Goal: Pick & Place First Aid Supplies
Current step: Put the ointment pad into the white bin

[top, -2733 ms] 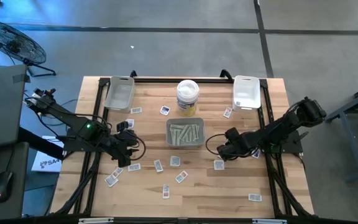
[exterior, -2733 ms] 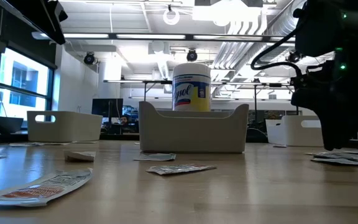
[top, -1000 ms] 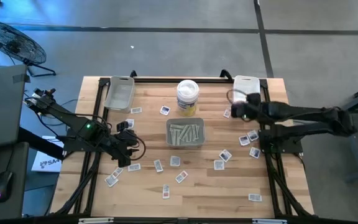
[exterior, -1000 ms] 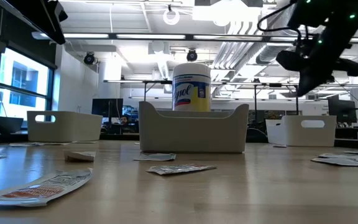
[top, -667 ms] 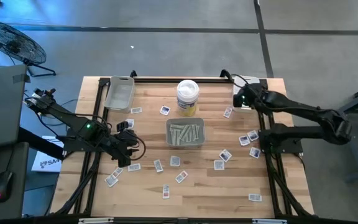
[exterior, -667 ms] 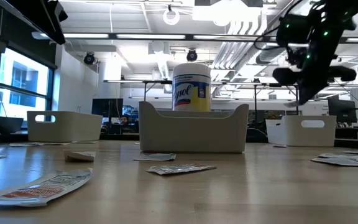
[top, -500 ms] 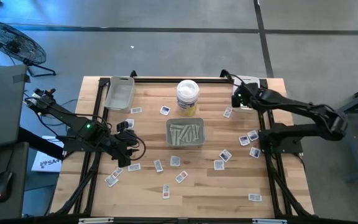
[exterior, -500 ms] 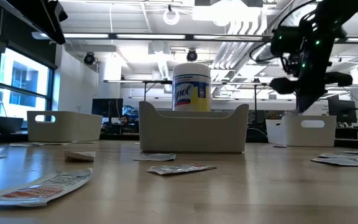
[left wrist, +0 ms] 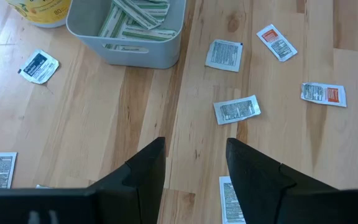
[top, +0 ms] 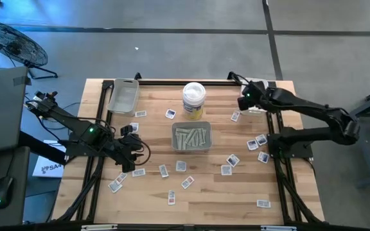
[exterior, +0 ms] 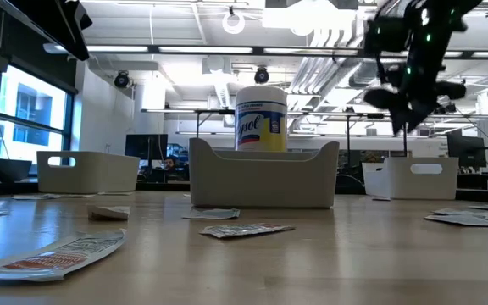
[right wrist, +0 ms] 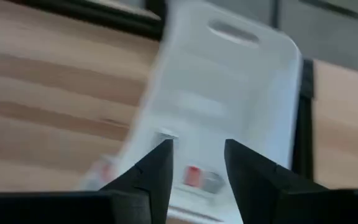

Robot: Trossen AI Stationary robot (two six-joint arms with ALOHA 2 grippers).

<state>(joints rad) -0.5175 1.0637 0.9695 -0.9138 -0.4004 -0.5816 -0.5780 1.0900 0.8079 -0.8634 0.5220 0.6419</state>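
Several small flat packets lie scattered on the wooden table (top: 227, 169), (left wrist: 237, 109). Long narrow strips (top: 191, 137) lie in the grey middle tray (left wrist: 135, 53). My right gripper (right wrist: 197, 147) hangs open and empty over the white tray (right wrist: 241, 81) at the table's far right corner (top: 243, 101). A packet with red print (right wrist: 201, 177) lies on that tray's floor. My left gripper (left wrist: 194, 144) waits open and empty above the table's left middle (top: 133, 149).
A tall white tub with a yellow label (top: 194, 96) stands behind the middle tray. A grey tray (top: 123, 96) sits at the far left corner. Packets lie thickest along the near half of the table (top: 172, 197) and near the right edge (top: 258, 141).
My right gripper has gone toward the table's far edge, from low beside the grey middle tray to above the white tray. In the last half second it has risen a little and tipped. My left arm has kept still.
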